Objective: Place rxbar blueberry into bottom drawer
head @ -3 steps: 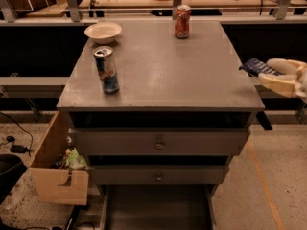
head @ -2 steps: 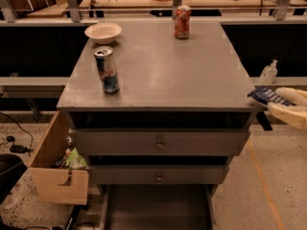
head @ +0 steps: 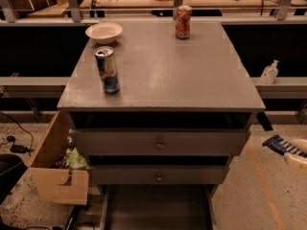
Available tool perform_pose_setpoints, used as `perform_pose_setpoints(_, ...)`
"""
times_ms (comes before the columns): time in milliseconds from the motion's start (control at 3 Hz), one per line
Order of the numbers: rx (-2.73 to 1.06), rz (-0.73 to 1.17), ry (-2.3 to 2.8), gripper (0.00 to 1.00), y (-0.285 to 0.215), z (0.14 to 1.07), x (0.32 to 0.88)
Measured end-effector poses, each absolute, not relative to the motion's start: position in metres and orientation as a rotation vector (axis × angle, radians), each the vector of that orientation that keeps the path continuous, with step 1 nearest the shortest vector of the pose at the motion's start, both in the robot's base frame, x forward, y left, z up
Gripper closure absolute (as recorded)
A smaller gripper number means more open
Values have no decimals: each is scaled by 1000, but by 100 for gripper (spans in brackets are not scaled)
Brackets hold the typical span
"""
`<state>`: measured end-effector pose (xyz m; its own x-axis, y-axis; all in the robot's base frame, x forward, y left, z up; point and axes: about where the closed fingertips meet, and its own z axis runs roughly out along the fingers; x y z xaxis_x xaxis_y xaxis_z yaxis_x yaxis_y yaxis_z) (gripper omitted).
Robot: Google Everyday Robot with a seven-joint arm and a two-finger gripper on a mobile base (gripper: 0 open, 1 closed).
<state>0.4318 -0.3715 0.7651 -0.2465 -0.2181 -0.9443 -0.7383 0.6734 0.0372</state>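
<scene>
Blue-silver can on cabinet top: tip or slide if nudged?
Tall, narrow, upright blue-silver can likely tips from a high push, then rolls. Smooth cabinet top: low push may slide it. Gripper, holding rxbar blueberry, is low right.

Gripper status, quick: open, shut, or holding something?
The gripper, low at the right edge beside the grey metal cabinet: closed, holding the small flat dark navy-blue wrapped bar.

cabinet point(head: 163, 75): matt metal | box point(head: 57, 188): cardboard | gripper point(head: 293, 155), right edge: pale, smooth, holding rxbar blueberry point(head: 279, 145)
</scene>
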Motion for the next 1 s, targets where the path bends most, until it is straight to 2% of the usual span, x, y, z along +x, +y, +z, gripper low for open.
perform_pose_setpoints(333,-752,671,1913,100,-371,716,418)
perform_pose_setpoints(667,-736,733,1986,100,-352,664,428)
perform_pose_setpoints(1000,-737,733,1986,100,-352,664,428)
